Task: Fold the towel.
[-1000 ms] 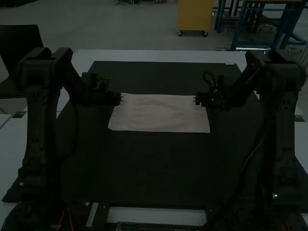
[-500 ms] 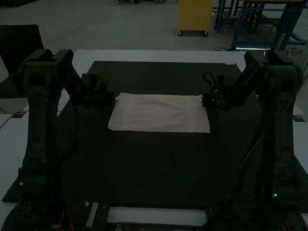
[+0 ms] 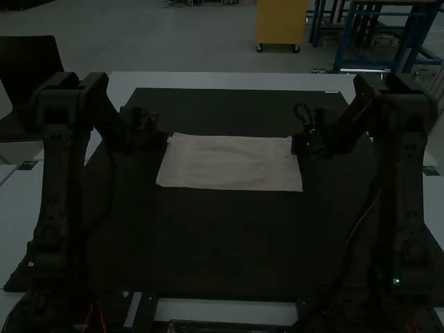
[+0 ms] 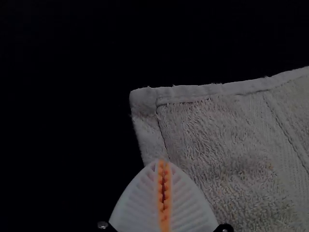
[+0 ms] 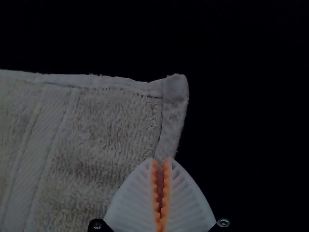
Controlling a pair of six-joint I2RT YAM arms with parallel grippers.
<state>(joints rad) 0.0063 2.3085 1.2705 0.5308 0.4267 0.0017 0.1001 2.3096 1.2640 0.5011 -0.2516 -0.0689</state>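
Note:
The left arm's gripper [image 3: 165,141] is at the far left part of the towel [image 3: 222,163], and the right arm's gripper [image 3: 297,144] is at the far right part. This light towel lies as a wide, fairly flat rectangle. In the left wrist view, the left gripper [image 4: 164,162] is shut on the hemmed side of the towel [image 4: 217,130], a little below its corner. Likewise, the right gripper [image 5: 161,160] pinches the opposite side hem of the towel [image 5: 106,125] close to a corner, in the right wrist view.
The towel rests on a large dark mat [image 3: 222,243] that covers much of the white table [image 3: 229,81]. Both arms stand at the near edge, one at each side.
Both grippers have closed at the towel's sides, where their fingers stood apart a second ago. The left one has since shifted very slightly, and the towel's left end with it.

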